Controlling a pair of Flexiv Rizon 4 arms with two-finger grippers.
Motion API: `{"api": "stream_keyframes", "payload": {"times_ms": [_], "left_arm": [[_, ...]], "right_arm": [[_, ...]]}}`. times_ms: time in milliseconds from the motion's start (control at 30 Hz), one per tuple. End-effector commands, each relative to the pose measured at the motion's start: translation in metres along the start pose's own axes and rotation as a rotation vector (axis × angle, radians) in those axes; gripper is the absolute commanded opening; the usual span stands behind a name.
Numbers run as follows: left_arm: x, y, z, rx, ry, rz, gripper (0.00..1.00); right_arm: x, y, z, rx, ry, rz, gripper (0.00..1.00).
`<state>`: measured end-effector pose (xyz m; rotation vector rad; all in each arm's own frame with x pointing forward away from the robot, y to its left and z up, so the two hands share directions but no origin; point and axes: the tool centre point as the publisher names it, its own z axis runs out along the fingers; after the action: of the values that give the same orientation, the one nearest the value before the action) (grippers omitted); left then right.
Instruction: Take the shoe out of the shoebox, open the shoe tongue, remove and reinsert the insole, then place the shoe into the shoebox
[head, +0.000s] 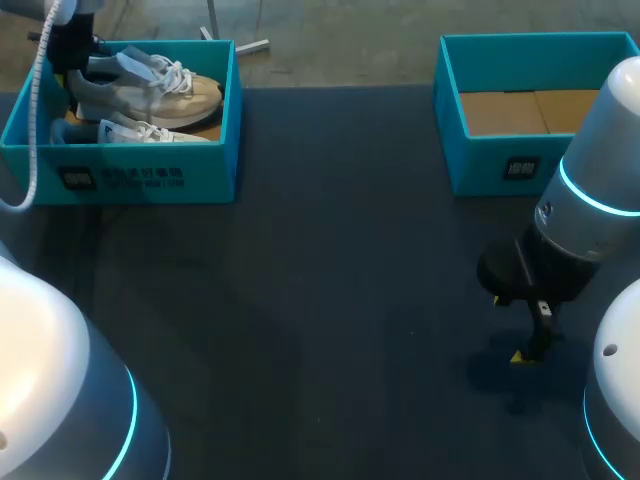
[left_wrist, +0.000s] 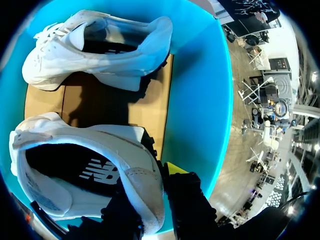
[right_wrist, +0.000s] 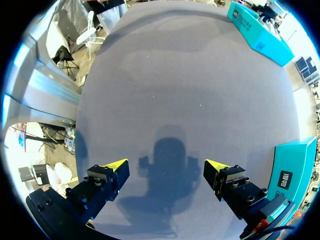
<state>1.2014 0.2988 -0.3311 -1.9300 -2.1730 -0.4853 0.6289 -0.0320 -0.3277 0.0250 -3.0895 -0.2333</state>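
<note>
Left end effector (left_wrist: 150, 192) is gripping the collar wall of the held shoe (left_wrist: 100, 170), one finger inside the opening and the other, showing a yellow tip (left_wrist: 175, 167), outside it. This shoe is sitting inside the shoebox (left_wrist: 200, 100), directly under and around the fingers. A second shoe (left_wrist: 95, 50) is lying ahead of the fingers on the cardboard floor of the same box, apart from the first. The head view is placing that shoebox (head: 130, 180) at the far left corner of the counter (head: 320, 300), with the left end effector (head: 68, 55) dipping into its far left end beside the held shoe (head: 150, 90); the second shoe (head: 150, 132) is lying along the near wall. The clamp itself is showing clearly only in the left wrist view. Only the head view is showing the inside of the other shoebox (head: 500, 165) at the far right corner. The right end effector (head: 530, 345) is hovering near the right edge; the right wrist view is showing the right end effector (right_wrist: 166, 167) with fingers wide apart above bare counter (right_wrist: 175, 75).
</note>
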Motion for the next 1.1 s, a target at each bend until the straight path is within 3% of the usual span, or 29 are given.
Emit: {"api": "stream_keyframes", "payload": {"times_ms": [33, 533, 1100], "left_arm": [[-0.001, 0.003, 0.001, 0.007, 0.001, -0.002, 0.0], [-0.004, 0.006, 0.02, 0.057, 0.004, 0.005, 0.0], [-0.011, 0.008, 0.022, 0.06, -0.023, 0.033, 0.0]], "right_arm": [[0.001, 0.0, 0.001, 0.001, -0.002, 0.001, 1.0], [0.001, 0.0, 0.001, 0.001, -0.002, 0.001, 1.0], [0.001, 0.0, 0.001, 0.001, -0.002, 0.001, 1.0]]}}
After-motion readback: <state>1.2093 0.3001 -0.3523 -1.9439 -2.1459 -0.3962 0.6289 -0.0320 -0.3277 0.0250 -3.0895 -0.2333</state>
